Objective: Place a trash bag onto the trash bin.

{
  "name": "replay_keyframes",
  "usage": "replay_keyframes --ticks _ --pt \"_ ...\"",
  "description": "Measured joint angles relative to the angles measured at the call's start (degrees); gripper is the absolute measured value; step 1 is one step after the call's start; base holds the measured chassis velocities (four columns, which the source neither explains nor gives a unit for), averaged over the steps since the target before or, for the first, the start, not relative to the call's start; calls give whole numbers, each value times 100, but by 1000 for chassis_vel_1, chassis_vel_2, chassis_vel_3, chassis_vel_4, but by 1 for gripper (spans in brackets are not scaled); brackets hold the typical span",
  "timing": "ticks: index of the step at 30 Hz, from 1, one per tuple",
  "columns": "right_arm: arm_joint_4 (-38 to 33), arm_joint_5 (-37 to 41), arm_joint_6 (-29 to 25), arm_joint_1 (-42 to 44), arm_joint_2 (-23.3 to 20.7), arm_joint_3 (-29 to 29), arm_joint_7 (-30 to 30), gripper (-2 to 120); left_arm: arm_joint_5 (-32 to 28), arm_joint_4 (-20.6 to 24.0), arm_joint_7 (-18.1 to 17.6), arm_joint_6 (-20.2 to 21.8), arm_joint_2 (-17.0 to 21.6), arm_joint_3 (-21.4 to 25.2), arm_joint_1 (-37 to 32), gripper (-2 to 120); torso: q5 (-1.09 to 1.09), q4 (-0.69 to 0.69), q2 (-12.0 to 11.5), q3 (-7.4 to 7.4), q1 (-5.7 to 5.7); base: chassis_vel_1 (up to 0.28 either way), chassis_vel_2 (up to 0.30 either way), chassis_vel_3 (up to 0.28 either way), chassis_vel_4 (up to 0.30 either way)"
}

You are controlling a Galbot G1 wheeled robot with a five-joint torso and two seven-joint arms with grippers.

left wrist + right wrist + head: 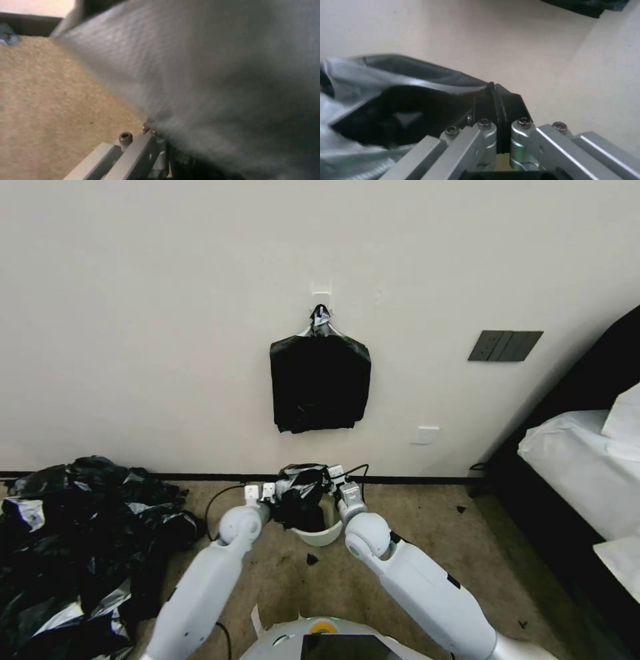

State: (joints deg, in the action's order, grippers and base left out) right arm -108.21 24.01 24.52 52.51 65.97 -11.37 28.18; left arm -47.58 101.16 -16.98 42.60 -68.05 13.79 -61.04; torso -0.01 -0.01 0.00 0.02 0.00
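I see the thin glossy black plastic trash bag (300,499) stretched crosswise over the small round cream-white plastic trash bin (321,535), drooping into its mouth. My right gripper (494,93) has its jaws clenched on the film; my left gripper's (265,491) jaws I cannot tell.

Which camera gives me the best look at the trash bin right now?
The head view: the trash bin sits on the carpet by the wall, between both grippers, with the trash bag draped over its top. The left wrist view shows a close, blurred pale-grey surface, possibly bin or bag. The right wrist view shows bag film pinched, not the bin.
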Motion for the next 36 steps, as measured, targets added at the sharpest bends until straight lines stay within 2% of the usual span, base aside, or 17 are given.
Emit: replay_keyframes --ticks 3,5,7,10,13,14,17,18,19,20,23,24,25,27,30,36 --pt "-112 -8 52 111 -36 -91 137 0 31 186 420 3 302 234 -127 1 0 3 0 0 0 0 0 0 0" --pt "-170 -2 76 146 -53 -108 167 0 41 217 515 3 364 279 -148 1 0 2 0 -1 0 0 0 0 0" --pt "-390 14 116 274 -147 -168 215 7 116 300 826 -1 569 405 -212 1 0 2 0 -1 0 0 0 0 0" --pt "-537 16 122 349 -218 -200 216 15 179 357 999 -3 683 443 -237 1 0 2 0 -1 0 0 0 0 0" --pt "-897 -61 88 501 -410 -231 112 30 485 508 1563 -46 901 500 -272 1 0 1 0 -1 0 0 0 0 0" --pt "-897 -61 88 501 -410 -231 112 30 485 508 1563 -46 901 500 -272 1 0 1 0 -1 0 0 0 0 0" --pt "-1190 -385 -40 669 -598 -204 -117 43 663 635 1866 -182 1066 516 -270 1 1 1 0 -1 0 0 0 0 0" --pt "-1190 -385 -40 669 -598 -204 -117 43 663 635 1866 -182 1066 516 -270 1 1 1 0 -1 0 0 0 0 0" --pt "-1269 -495 -89 726 -662 -196 -189 46 704 655 1935 -250 1102 518 -267 1 1 1 0 -1 0 0 0 0 0" --pt "-1403 -718 -207 831 -774 -180 -346 55 806 694 2046 -391 1172 519 -264 1 1 0 0 -2 0 0 0 0 0" --pt "-1494 -927 -334 914 -855 -159 -501 62 890 717 2116 -502 1218 516 -269 1 1 0 0 -2 0 0 0 0 0" --pt "-1564 -1203 -507 991 -930 -134 -705 65 1066 755 2230 -689 1273 498 -300 1 1 0 0 -2 0 0 0 0 0" --pt "-1585 -1363 -606 1018 -960 -122 -828 74 1186 786 2299 -810 1305 479 -329 1 1 1 0 -2 0 0 0 0 0" --pt "-1586 -1479 -679 1026 -971 -117 -925 76 1349 833 2364 -939 1336 451 -371 1 1 1 0 -2 0 0 0 0 0" --pt "-1495 -1770 -820 994 -926 -135 -1188 92 2060 1032 2441 -1479 1417 307 -537 1 1 2 0 -2 0 0 0 0 0" --pt "-1217 -2074 -858 885 -793 -221 -1375 100 3040 1293 2435 -2131 1459 179 -771 1 1 2 0 -2 0 0 0 0 0"
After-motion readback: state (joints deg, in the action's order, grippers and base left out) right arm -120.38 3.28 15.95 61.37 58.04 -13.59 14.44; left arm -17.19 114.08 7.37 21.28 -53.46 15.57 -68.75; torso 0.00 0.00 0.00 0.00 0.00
